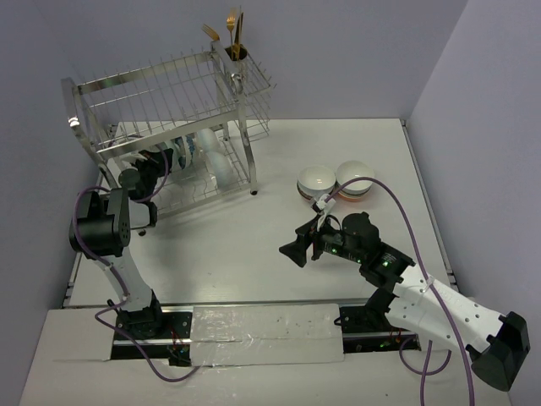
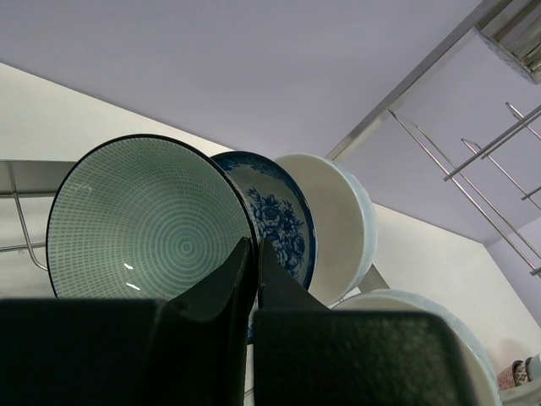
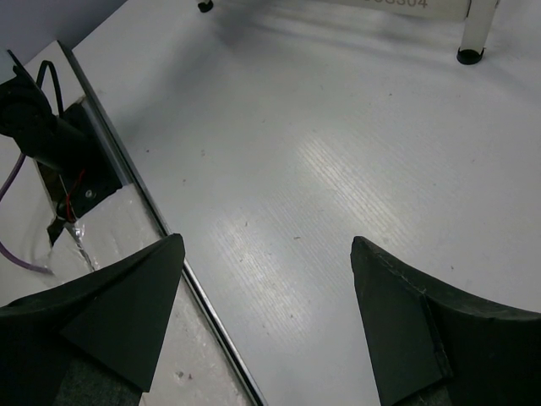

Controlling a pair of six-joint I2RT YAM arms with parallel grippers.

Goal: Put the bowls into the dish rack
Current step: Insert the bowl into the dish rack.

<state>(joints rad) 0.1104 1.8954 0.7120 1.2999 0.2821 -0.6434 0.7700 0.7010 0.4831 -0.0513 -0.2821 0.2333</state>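
Ceramic on wire is your risk here. Your left jaws are pressed together right at the dark rim of the teal bowl (image 2: 152, 228), deep in the lower tier of the rack (image 1: 80, 89). From the wrist view I can't tell whether they nip that rim or only sit in front of it. If they do grip it, a pull backward could tip the bowl into the blue-flowered bowl (image 2: 275, 216) leaning just behind it, and that one into the white bowl (image 2: 334, 224) beyond. A careless exit could also snag the rack itself and shake everything standing in it.

Your right jaws are spread wide with nothing between them, over bare counter (image 3: 338, 169), apart from the two stacks (image 1: 336, 180) waiting at the far right.

The teal bowl stands on edge, its inside covered in fine pale rings. The stacks sit side by side on the counter, white inside, mouths up.
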